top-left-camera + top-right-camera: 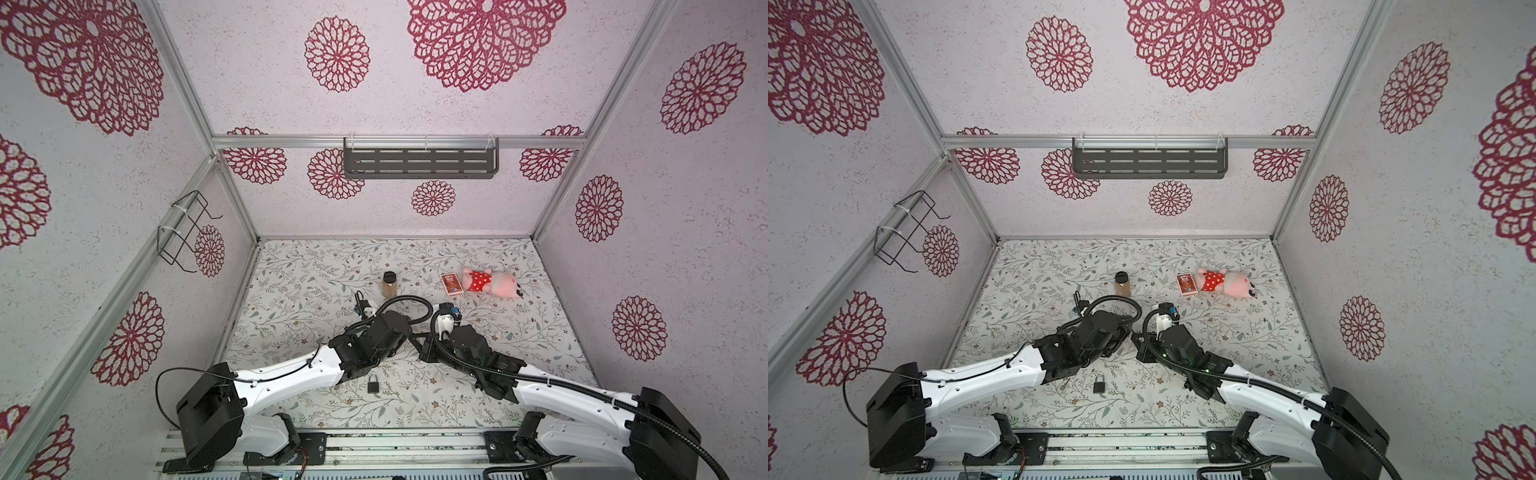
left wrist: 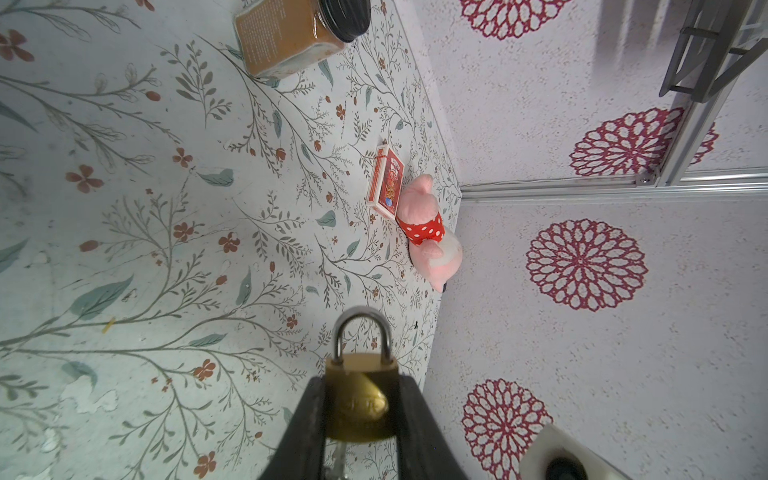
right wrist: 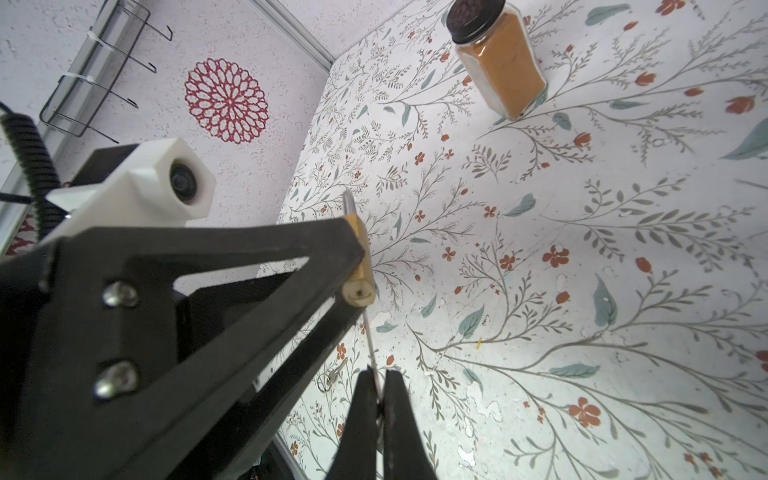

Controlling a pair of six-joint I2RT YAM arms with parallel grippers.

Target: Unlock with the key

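Note:
A brass padlock with a steel shackle is clamped between the fingers of my left gripper, shackle pointing away from the wrist. In the right wrist view the same padlock shows its keyhole end. My right gripper is shut on a thin silver key. The blade reaches up to the keyhole face; I cannot tell whether the tip is inside. In both top views the two wrists meet over mid-table and hide the jaws.
A dark padlock lies near the front edge, and a ringed key lies on the table. Farther back are a spice jar, a red card box and a pink plush pig.

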